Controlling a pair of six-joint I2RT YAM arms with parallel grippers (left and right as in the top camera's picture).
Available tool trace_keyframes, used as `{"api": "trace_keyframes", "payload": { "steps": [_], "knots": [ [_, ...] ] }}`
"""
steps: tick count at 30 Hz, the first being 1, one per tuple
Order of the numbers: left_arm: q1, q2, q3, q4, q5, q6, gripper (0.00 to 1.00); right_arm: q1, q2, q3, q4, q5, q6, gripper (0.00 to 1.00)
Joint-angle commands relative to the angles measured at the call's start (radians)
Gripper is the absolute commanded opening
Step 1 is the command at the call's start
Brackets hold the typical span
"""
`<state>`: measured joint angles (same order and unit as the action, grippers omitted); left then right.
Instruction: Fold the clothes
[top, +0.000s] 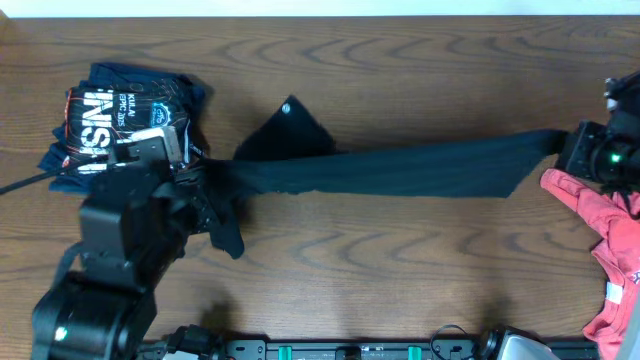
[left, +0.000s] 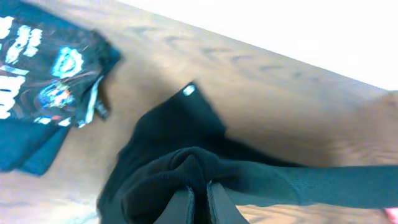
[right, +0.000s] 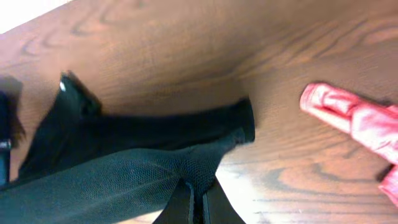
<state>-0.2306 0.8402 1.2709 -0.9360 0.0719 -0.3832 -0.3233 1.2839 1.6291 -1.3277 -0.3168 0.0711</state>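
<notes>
The brown wooden table (top: 400, 260) has a folded navy printed shirt (top: 120, 110) lying at its left end. A red garment (top: 615, 225) lies at the right end. A black T-shirt (top: 400, 170) stretches across the middle.

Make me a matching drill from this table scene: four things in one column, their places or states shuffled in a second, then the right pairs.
Column one
1. black T-shirt
2. navy printed shirt
3. coral-red garment
4. left hand

Column two
A. heaped at the right edge of the table
B. shut on bunched black cloth
C. pulled out in a long band across the table
D. in a folded pile at the left end

Pairs: 1-C, 2-D, 3-A, 4-B
</notes>
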Motion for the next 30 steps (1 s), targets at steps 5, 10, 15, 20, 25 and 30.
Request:
{"api": "trace_keyframes", "payload": {
  "steps": [5,10,15,20,25,30],
  "knots": [
    [0.007,-0.045,0.160,-0.026,0.090,0.053,0.06,-0.029,-0.076,0.204,-0.015,0.047,0.037,0.01],
    [0.007,-0.044,0.201,-0.023,0.068,0.093,0.06,-0.043,-0.079,0.303,-0.007,0.084,0.037,0.01],
    [0.007,0.039,0.200,-0.018,0.032,0.095,0.06,-0.043,-0.021,0.302,-0.001,0.085,0.036,0.01],
    [0.007,0.217,0.200,0.029,0.033,0.109,0.06,-0.042,0.121,0.299,0.011,0.083,0.026,0.01],
    [0.007,0.441,0.201,0.225,0.033,0.133,0.06,-0.024,0.289,0.299,0.129,0.077,0.027,0.01],
    [0.015,0.662,0.246,0.508,0.059,0.188,0.06,-0.016,0.431,0.300,0.386,0.069,0.159,0.01]
  ]
}}
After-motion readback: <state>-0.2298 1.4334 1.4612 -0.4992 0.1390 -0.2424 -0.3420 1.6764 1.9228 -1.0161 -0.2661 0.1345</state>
